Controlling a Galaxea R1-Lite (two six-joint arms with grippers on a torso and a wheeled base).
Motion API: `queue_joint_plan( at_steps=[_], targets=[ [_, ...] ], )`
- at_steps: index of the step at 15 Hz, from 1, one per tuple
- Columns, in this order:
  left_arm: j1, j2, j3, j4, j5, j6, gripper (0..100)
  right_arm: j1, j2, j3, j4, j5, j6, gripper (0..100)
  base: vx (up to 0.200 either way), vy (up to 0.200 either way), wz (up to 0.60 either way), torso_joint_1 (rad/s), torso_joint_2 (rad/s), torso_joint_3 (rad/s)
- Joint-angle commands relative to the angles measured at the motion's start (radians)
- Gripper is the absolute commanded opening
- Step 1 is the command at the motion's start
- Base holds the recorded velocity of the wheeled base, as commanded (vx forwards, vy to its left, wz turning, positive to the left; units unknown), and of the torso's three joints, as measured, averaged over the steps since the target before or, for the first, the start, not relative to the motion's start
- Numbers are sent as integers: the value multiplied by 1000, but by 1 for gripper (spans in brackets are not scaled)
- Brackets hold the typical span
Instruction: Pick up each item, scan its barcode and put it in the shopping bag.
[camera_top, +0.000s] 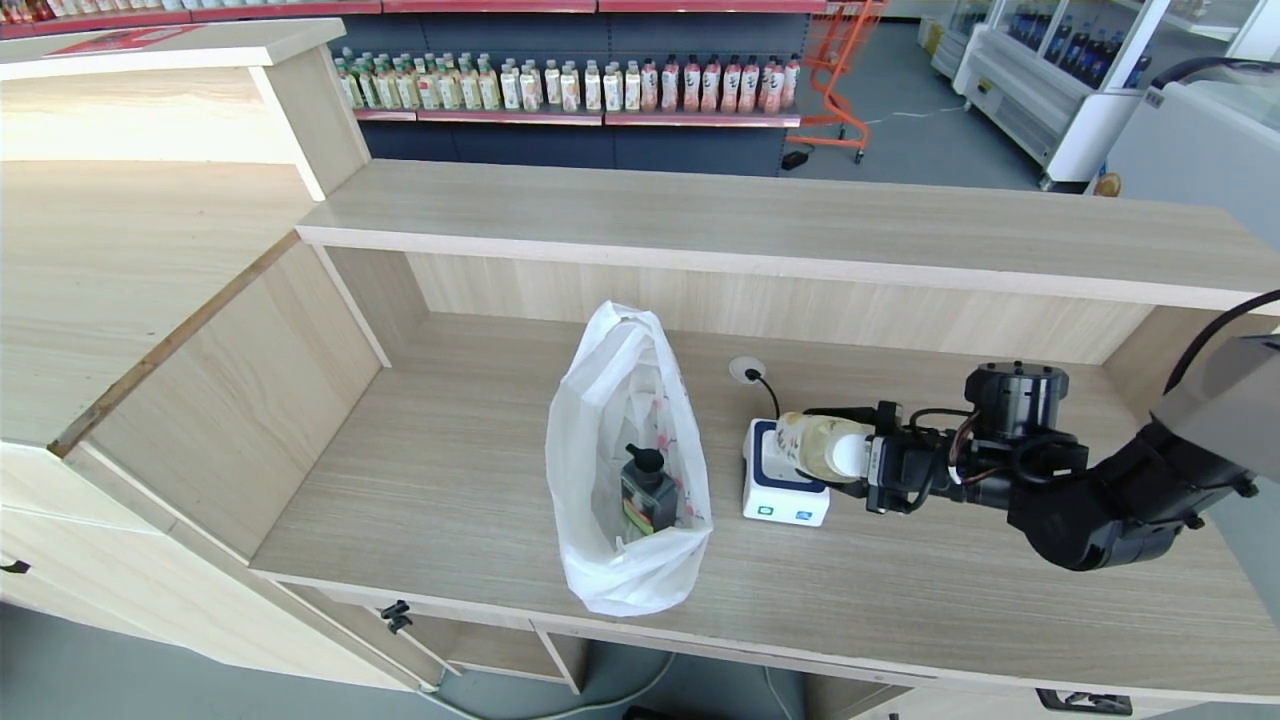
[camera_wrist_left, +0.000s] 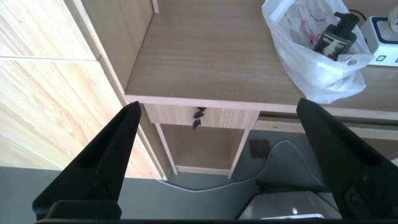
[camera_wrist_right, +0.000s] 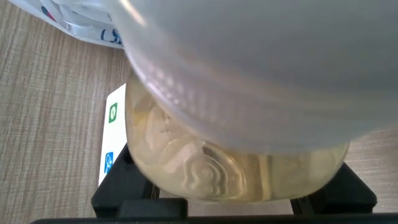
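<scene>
Fingers clamped on the bottle (camera_top: 812, 445), the right gripper (camera_top: 850, 452) holds it sideways over the scanner (camera_top: 785, 495), probably barcode down; the left gripper (camera_wrist_left: 219, 107) hangs wide open, empty.

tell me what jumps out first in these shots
The right pincer holds a pale yellow drink bottle sideways just above the white scanner on the wooden counter. To the scanner's left stands an open white shopping bag with a dark pump bottle already inside.

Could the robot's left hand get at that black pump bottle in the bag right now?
Likely yes. The left hand is open and empty, the shopping bag gapes wide, and nothing stands before the pump bottle.
</scene>
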Motion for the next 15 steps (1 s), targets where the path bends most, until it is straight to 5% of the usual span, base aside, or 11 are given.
queue_joint_plan(
  at_steps=[1,4,9,15],
  targets=[
    [0,0,0,0,0,0,100,1,6,-3,3,-2,3,0,0,0,0,0,0,0],
    [0,0,0,0,0,0,100,-1,-68,6,3,20,92,0,0,0,0,0,0,0],
    [0,0,0,0,0,0,100,-2,-320,84,3,6,577,0,0,160,0,1,-1,2],
    [0,0,0,0,0,0,100,85,-349,65,5,-278,1072,0,0,33,0,4,3,0]
  ],
)
